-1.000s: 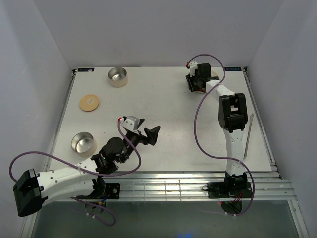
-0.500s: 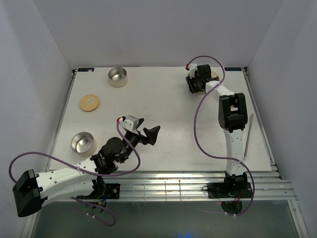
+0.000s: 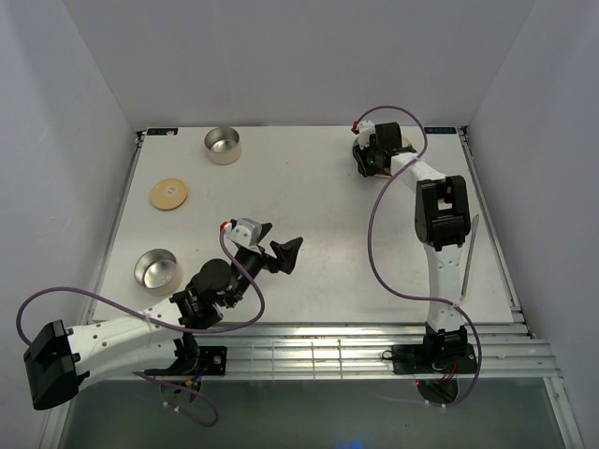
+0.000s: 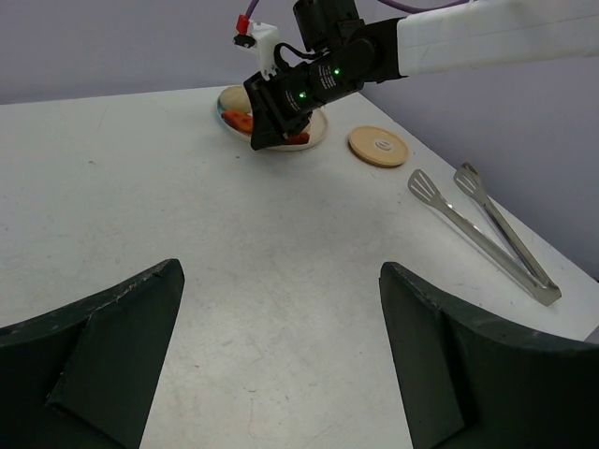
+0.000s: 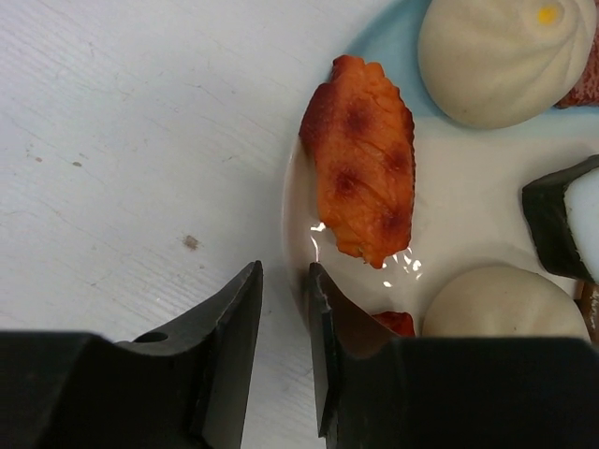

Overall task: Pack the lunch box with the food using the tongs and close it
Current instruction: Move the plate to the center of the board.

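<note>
Right gripper [image 5: 284, 271] sits low at the far right of the white table [image 3: 328, 206], on the rim of the flat cream-and-light-blue plate [image 5: 459, 201]. My fingers stand narrow, one outside the rim and one inside. I cannot tell whether they are pressing it yet. Left gripper [image 4: 279, 271] is spread wide and empty, hovering mid-table on the near side.

Food is all on the plate:
- An orange-red grilled piece [image 5: 360, 159] lies just past my inner finger.
- Two round white buns [image 5: 501, 56] are also there.
- A dark-wrapped rice piece [image 5: 569, 224] shows at the picture's right edge.

The slim silver-grey metal tongs [image 4: 473, 232] lie along the right edge of the table, held by neither arm. The two short shiny steel tins [image 3: 223, 143] are on the left side, one far and one near, well apart from the plate. One flat round light-wood lid [image 3: 168, 194] lies between them, and the other wood lid [image 4: 378, 146] is just right of the plate.

Risks as I judge them:
- A thin pinch on a sloped, glossy rim may slip off, or tip the plate if I lift, and then the buns would roll off.
- Dragging the plate fast could slide the grilled piece against my inner finger and over the edge.
- A rightward shove would knock the nearby lid.
- Moving food by finger would skip the tongs the task calls for.
</note>
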Tool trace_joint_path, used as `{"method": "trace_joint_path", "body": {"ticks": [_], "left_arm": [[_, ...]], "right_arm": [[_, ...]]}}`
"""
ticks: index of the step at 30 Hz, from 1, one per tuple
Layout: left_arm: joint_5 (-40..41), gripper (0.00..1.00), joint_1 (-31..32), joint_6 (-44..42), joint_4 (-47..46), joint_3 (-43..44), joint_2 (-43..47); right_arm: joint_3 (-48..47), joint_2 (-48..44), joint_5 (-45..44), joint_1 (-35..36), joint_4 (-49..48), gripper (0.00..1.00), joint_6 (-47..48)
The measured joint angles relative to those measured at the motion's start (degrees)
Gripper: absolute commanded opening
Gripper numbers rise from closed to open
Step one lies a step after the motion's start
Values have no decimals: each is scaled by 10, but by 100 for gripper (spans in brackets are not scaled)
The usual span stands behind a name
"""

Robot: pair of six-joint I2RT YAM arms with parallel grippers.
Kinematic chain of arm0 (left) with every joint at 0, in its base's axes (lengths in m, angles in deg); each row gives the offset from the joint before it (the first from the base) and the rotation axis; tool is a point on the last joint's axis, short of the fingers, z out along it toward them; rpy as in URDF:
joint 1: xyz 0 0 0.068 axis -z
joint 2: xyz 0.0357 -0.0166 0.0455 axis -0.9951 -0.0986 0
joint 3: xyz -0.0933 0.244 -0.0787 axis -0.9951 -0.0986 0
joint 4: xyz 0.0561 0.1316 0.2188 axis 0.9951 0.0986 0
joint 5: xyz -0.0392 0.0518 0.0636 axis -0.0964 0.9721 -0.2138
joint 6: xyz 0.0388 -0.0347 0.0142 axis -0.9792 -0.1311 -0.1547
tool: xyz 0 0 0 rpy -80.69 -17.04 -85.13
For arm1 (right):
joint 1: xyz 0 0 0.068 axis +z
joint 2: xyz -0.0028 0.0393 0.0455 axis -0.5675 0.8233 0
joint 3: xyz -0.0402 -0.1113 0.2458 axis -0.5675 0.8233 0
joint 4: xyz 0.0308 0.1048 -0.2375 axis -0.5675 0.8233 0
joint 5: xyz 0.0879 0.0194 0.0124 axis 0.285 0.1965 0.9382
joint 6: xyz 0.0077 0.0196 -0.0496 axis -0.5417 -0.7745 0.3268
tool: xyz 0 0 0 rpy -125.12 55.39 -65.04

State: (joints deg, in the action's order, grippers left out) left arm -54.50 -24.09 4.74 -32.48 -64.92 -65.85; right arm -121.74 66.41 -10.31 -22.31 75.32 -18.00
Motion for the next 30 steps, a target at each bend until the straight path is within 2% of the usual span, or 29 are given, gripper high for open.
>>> {"method": "trace_joint_path", "body": {"ticks": [11,21,30], "left_arm": [[0,96,0,0,0,0,5],[0,95,0,4,0,0,6],[2,95,0,4,0,0,5]], "right_arm": [[57,-40,6,29,4,27,-15],[154,-104,3,93,-5,26,-54],[263,-169,1,151,-59,25,-105]]}}
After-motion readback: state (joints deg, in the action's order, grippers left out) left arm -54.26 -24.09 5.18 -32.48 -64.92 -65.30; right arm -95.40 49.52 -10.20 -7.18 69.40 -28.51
